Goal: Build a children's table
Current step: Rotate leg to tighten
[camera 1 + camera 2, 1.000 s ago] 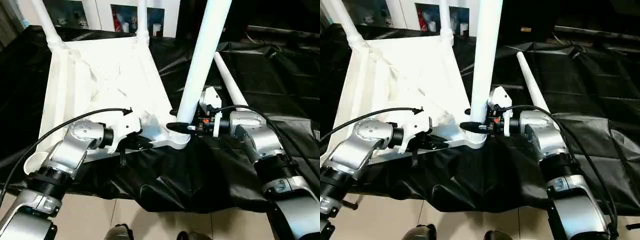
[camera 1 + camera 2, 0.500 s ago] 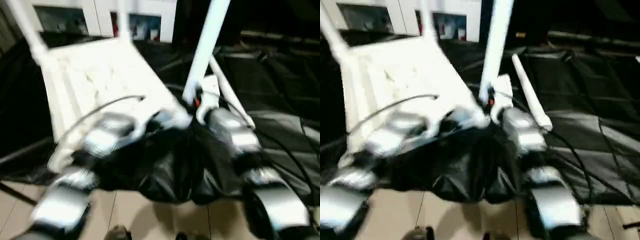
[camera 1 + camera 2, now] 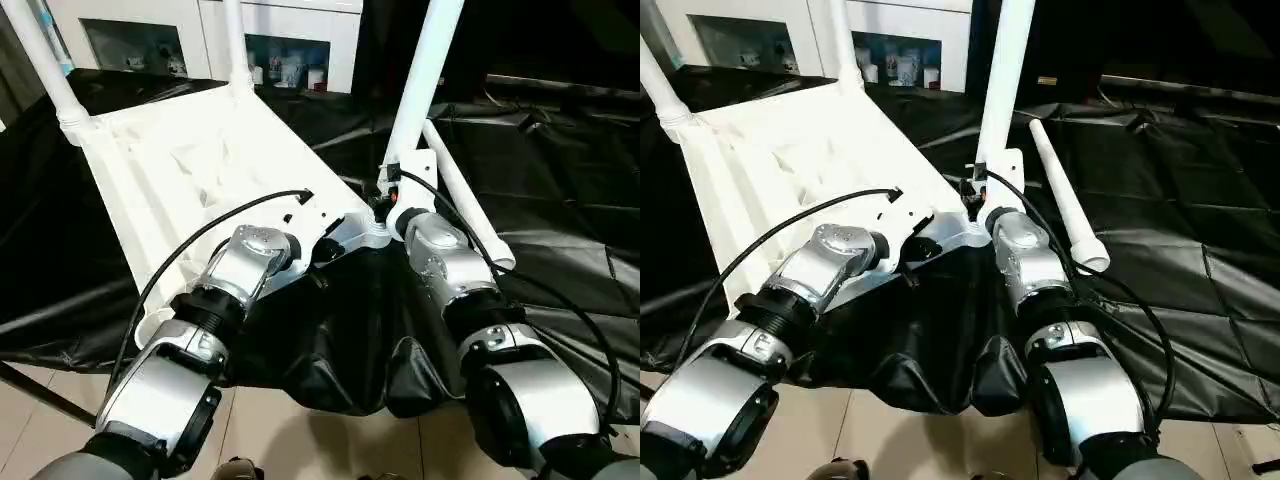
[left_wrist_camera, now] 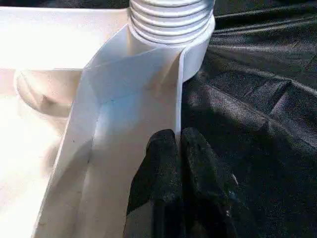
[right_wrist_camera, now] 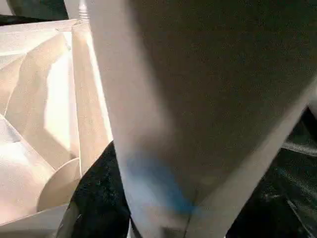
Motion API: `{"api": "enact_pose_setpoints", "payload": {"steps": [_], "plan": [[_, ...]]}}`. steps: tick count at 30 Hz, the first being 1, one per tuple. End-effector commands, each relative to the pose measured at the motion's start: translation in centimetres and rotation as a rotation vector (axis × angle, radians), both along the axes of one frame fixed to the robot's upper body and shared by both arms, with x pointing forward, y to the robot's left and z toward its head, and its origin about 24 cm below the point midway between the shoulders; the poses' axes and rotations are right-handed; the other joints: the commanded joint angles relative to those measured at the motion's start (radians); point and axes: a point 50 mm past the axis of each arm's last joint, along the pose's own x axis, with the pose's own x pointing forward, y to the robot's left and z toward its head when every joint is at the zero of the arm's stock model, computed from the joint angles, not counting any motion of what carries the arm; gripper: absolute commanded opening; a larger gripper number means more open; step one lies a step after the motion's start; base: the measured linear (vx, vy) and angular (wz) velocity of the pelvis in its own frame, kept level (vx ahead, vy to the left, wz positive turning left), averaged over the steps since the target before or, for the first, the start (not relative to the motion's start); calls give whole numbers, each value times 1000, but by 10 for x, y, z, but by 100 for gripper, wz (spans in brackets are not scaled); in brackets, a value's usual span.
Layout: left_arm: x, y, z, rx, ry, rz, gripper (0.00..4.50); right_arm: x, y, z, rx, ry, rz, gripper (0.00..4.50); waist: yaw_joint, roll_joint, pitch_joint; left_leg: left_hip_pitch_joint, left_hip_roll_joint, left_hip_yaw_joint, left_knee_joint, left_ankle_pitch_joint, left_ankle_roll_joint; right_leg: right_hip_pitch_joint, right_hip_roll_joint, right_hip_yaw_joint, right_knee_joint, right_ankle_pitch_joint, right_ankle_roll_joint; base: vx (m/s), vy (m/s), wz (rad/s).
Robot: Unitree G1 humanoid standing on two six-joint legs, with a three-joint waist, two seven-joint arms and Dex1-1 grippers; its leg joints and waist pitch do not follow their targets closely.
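White tabletop (image 3: 200, 170) lies upside down on black sheeting (image 3: 560, 200). Both your arms have reached further in. Left fingers (image 4: 171, 163) pinch its rim; right fingers, closed, are at the third leg (image 3: 425, 60) above its socket. Fourth leg (image 3: 1065, 195) waits alongside.

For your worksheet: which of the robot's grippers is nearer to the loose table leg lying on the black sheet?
Right. The right gripper is at the upright leg, just beside the loose leg; the left gripper pinches the tabletop's rim, farther off.

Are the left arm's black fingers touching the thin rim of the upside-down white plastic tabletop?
Touching. In the left wrist view, the two black fingers are closed with the tabletop's rim running straight down between their tips.
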Motion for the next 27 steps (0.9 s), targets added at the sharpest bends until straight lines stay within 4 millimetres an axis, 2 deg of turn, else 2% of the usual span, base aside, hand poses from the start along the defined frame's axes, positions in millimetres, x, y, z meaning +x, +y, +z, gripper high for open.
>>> {"api": "enact_pose_setpoints", "payload": {"steps": [1, 3, 5, 7, 9, 12, 16, 18, 19, 21, 24, 27], "plan": [[4, -4, 1, 31, -31, 55, 0, -28, 33, -55, 44, 267, 101, 224, -2, 7, -39, 7, 45, -20, -81, -308, -5, 16, -81, 58, -103, -343, -151, 0, 0, 0], [4, -4, 1, 31, -31, 54, 0, -27, 33, -55, 52, 266, 98, 224, -2, 9, -39, 9, 46, -21, -81, -322, -8, 14, -82, 58, -105, -354, -152, 0, 0, 0], [4, -4, 1, 27, -30, 44, 0, -26, 32, -52, 69, 259, 97, 264, -3, 11, -37, 8, 47, -22, -84, -336, -12, 13, -83, 58, -107, -368, -147, 0, 0, 0], [4, -5, 1, 24, -34, 27, 0, -24, 31, -49, 84, 248, 98, 269, -4, 13, -38, 9, 48, -23, -84, -349, -15, 10, -85, 59, -108, -373, -150, 0, 0, 0], [3, -6, 4, 13, -57, -22, 0, -20, 30, -42, 102, 211, 116, 288, -6, 11, -41, 0, 47, -25, -85, -325, -14, 18, -83, 57, -103, -342, -149, 0, 0, 0], [2, -5, 6, 7, -74, -62, 0, -17, 29, -33, 118, 160, 146, 319, -5, 11, -45, 0, 47, -19, -79, -274, 7, 18, -82, 58, -96, -255, -169, 0, 0, 0], [-1, 0, 9, -8, -95, -114, 0, -10, 21, -18, 132, 94, 186, 349, -7, 11, -57, -11, 44, -12, -60, -109, 59, 30, -76, 52, -67, 2, -234, 0, 0, 0], [-1, 1, 9, -9, -98, -119, 0, -9, 19, -15, 122, 77, 199, 364, -7, 12, -59, -11, 44, -9, -54, -65, 80, 31, -74, 50, -59, 88, -259, 0, 0, 0], [-3, 3, 10, -5, -110, -150, 0, -8, 15, -11, 109, 54, 218, 385, -8, 12, -59, -11, 43, -8, -52, -58, 87, 32, -73, 50, -57, 109, -266, 0, 0, 0], [-5, 5, 10, 0, -120, -181, 0, -7, 12, -7, 99, 30, 248, 397, -10, 10, -59, -11, 43, -7, -51, -59, 104, 34, -73, 49, -55, 134, -281, 0, 0, 0], [-10, 9, 12, 0, -138, -246, 0, -7, 7, -1, 55, -10, 303, 429, -8, 12, -63, -10, 45, -7, -45, -35, 125, 33, -72, 48, -48, 165, -297, 0, 0, 0], [-14, 12, 12, -10, -124, -298, 0, -7, -1, 3, 6, -43, 354, 429, -4, 12, -62, -9, 45, -5, -41, -11, 145, 33, -71, 48, -44, 200, -303, 0, 0, 0]]}}
